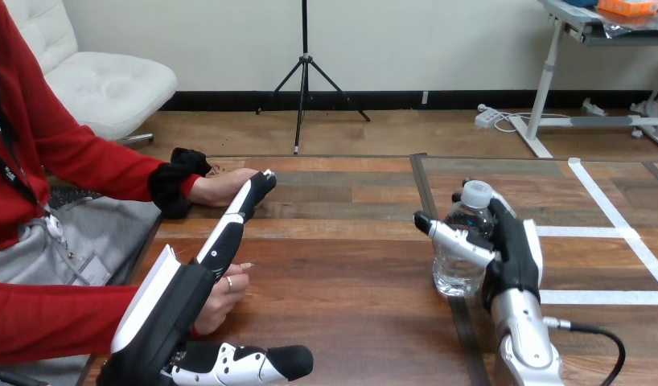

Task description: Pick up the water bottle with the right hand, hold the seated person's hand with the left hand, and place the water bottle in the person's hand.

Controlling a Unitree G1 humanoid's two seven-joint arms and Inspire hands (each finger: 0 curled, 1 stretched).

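Left hand point(181, 301) open, right hand's point(515, 261) fingers point(500, 211) around water bottle point(462, 273).

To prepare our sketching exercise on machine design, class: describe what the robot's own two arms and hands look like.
The left hand and right hand are black, with white shells on their backs and slim jointed fingers banded black and white. The right hand ends a rounded silver forearm, from which a thin black cable loops out.
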